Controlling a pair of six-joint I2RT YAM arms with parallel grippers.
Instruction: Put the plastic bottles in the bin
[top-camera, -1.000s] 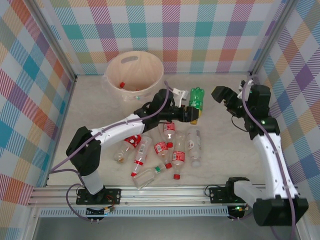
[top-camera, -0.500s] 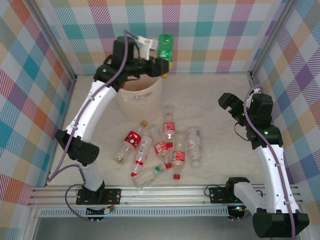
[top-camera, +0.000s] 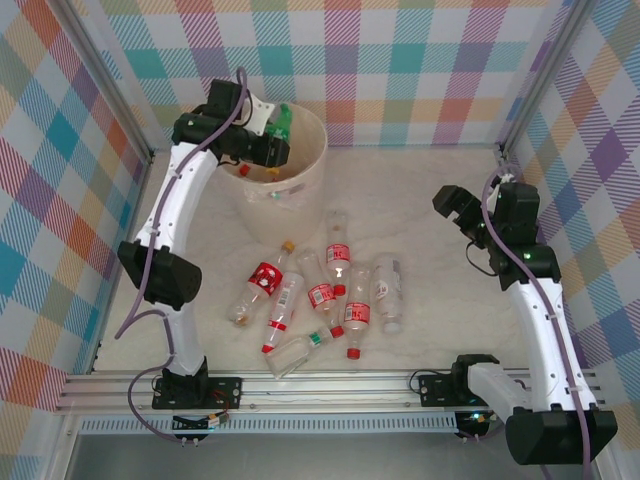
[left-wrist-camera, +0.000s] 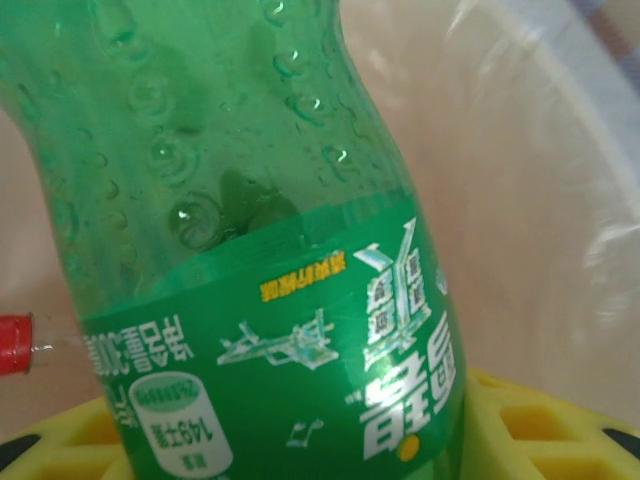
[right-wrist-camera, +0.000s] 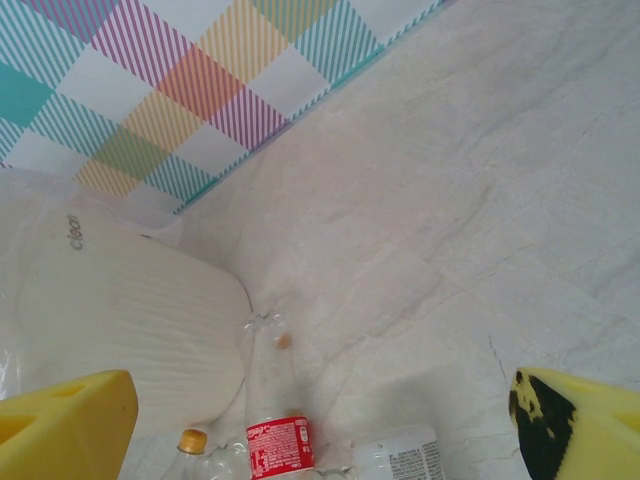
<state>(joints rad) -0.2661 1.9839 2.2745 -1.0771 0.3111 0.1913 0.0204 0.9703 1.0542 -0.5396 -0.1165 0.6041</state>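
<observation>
The left gripper (top-camera: 268, 150) has carried the green bottle (top-camera: 283, 121) down from high above the far rim into the mouth of the bin (top-camera: 316, 160). It is clamped on that bottle, its yellow pads (left-wrist-camera: 525, 425) against the labelled body, with the bin's cream inner wall close behind. A red-capped bottle lies inside the bin. The right gripper (top-camera: 457, 210) hangs with jaws spread wide, holding nothing, above the right part of the surface (top-camera: 440, 300). The remaining bottles (top-camera: 322, 295) lie clustered on the surface in front of the bin.
</observation>
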